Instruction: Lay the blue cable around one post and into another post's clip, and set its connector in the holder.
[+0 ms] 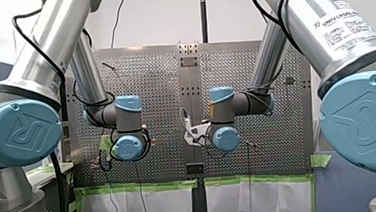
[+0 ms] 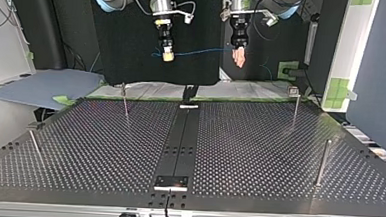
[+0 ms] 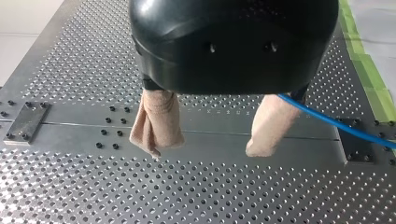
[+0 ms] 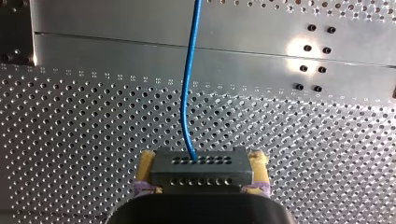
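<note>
Perforated table (image 4: 70, 116), connector (image 4: 201, 173) in right gripper (image 4: 203, 163)

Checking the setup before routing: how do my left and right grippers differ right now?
My right gripper is shut on the black connector; my left gripper stands open. The right's pads are yellow, the left's beige. Both hang above the table, the blue cable stretched between them.

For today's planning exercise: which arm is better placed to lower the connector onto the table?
Right. My right end effector grips the connector; my left end effector is open, the blue cable passing beside it.
</note>
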